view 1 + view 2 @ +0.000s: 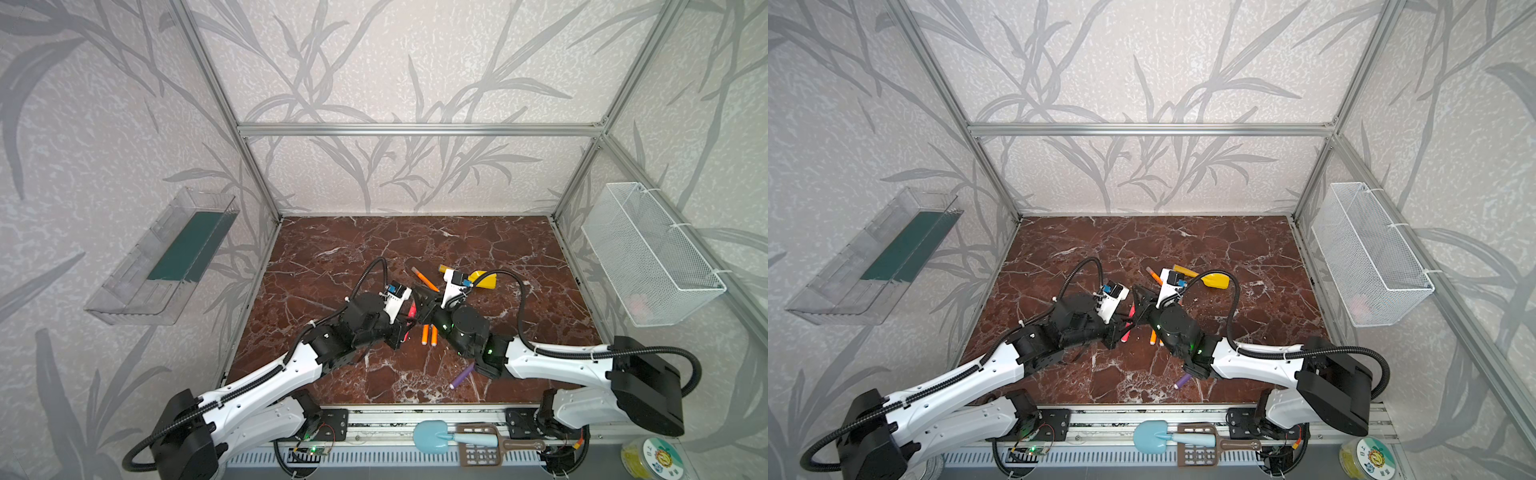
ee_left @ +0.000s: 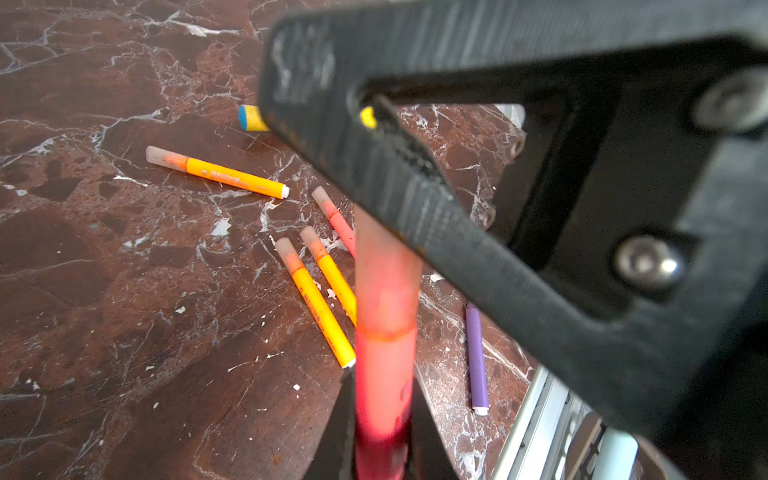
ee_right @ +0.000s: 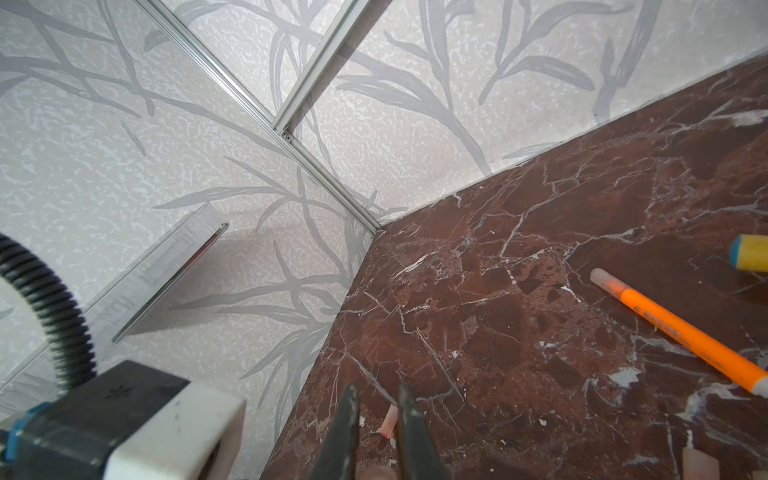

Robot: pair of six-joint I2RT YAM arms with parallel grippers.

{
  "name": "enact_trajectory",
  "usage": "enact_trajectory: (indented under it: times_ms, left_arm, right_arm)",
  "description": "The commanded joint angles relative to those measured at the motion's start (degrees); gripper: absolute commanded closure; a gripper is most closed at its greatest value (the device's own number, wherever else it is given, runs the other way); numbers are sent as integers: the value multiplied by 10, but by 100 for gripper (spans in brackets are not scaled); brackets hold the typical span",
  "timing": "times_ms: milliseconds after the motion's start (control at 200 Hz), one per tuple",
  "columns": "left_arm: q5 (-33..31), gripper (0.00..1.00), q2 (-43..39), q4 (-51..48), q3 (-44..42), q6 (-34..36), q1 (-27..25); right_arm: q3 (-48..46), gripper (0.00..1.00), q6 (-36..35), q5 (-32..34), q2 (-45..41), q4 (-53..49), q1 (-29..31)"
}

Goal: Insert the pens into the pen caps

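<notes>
**Markings**
- The barrel of each orange pen carries one line of print. It is too blurred to read.
- The round tub (image 1: 660,457) at the front right has a pictured label. Its characters are not legible.

**Count**
- There are six pens: three orange, two red-pink and one purple.
- Five caps are visible, each seated on a pen tip.
- There is one yellow scoop (image 1: 484,280).

**Positions**
- The lone orange pen (image 2: 216,172) lies on the table (image 1: 332,257), near the scoop handle.
- The paired orange pens (image 2: 318,307) lie side by side and almost parallel at mid-table.
- The second red-pink pen (image 2: 336,220) lies just beside the pair, partly hidden.
- The purple pen (image 2: 476,357) lies nearer the front edge. Its tip end is hidden, so I cannot tell whether it is capped.

**Pincers**
- The left pincer (image 2: 382,399) is clenched on the barrel of the held pen (image 2: 384,374), above the table at centre.
- The right pincer (image 3: 377,399) is clenched on the held cap (image 2: 384,282), which sits over that pen's tip.
</notes>
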Motion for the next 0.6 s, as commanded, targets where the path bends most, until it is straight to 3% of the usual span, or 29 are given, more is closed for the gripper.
enact_trajectory:
  times_ms: [0, 120, 335, 595]
  left_arm:
    - [-66, 100, -30, 163, 8, -19, 7]
    - [-63, 100, -51, 161, -9, -18, -5]
    - [-63, 100, -68, 175, -32, -19, -25]
    - [-65, 100, -62, 185, -35, -19, -38]
  right_arm:
    - [-15, 86, -9, -73, -16, -84, 38]
    - [-19, 80, -14, -61, -32, -96, 28]
    - [-16, 69, -11, -95, -24, -84, 13]
    - [-1, 68, -3, -123, 8, -73, 5]
